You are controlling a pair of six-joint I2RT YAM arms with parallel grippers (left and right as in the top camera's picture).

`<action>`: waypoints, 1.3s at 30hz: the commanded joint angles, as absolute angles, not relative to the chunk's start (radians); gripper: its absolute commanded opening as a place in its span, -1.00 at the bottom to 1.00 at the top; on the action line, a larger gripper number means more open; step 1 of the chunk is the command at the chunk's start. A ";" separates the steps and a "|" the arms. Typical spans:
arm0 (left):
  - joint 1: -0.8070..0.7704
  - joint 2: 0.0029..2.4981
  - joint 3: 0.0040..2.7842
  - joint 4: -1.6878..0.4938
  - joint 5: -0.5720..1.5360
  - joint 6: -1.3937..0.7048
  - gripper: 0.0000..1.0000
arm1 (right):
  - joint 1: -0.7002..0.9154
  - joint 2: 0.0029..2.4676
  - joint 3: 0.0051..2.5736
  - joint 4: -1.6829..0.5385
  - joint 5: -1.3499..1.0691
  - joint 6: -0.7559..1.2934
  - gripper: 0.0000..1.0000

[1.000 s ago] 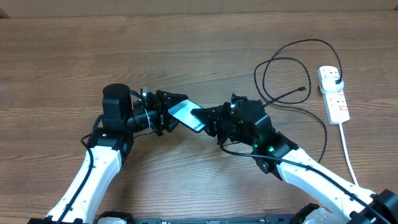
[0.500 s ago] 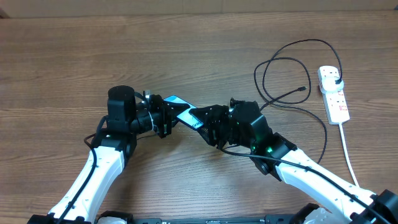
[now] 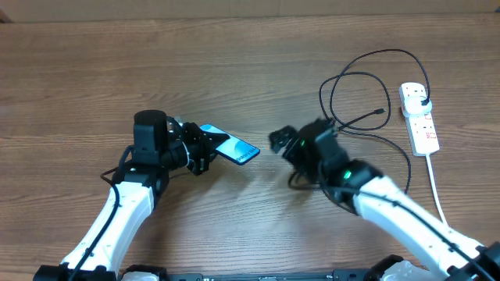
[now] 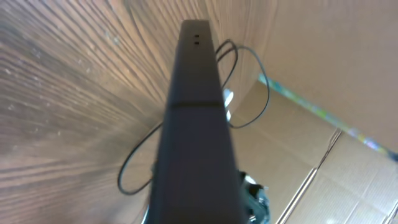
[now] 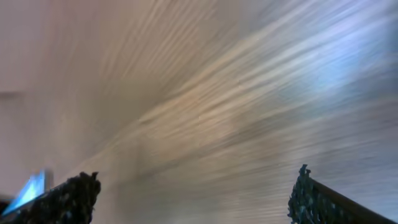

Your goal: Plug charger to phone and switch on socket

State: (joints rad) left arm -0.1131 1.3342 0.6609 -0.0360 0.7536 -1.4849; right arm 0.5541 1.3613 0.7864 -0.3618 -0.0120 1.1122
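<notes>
Roughly early-to-mid task, nothing connected yet. The left gripper [image 3: 206, 147] is clamped on the phone [image 3: 237, 150] just toward 9 o'clock of the table [image 3: 250, 55] centre. The lit teal screen faces up and the free end points to 3 o'clock and looks tilted, likely off the wood. In the left wrist view the phone [image 4: 196, 124] fills the middle edge-on as a dark slab, so its port can't be made out. The right gripper [image 3: 281, 140] sits just at 3 o'clock of the phone's free end, apart from it and motion-blurred. In the right wrist view its fingers [image 5: 65, 198] stand wide apart with only bare wood between them, so it holds nothing. The charger [image 3: 355, 76] loops at about 2 o'clock. Its connector tip [image 3: 383, 112] lies loose on the table beyond the right gripper, well apart from the phone. Its white plug [image 3: 423, 99] looks seated in the far end of the socket [image 3: 422, 129] at the 3 o'clock edge. A white cord [image 3: 437, 191] trails from the socket toward 5 o'clock. Switch position is too small to tell. Done, by my read: phone gripped and presented, plug probably in the strip. Left: grab the connector tip, seat it in the phone, then press the socket switch.
</notes>
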 commanded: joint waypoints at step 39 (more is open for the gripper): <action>-0.152 1.775 1.054 0.132 1.197 -1.354 -0.92 | 0.052 2.126 1.352 -0.664 0.129 0.825 -0.92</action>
State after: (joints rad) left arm -0.1493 1.7695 1.0256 0.1272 1.1599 -1.3998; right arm 0.0517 2.0659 1.3613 -0.6693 0.2775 0.9253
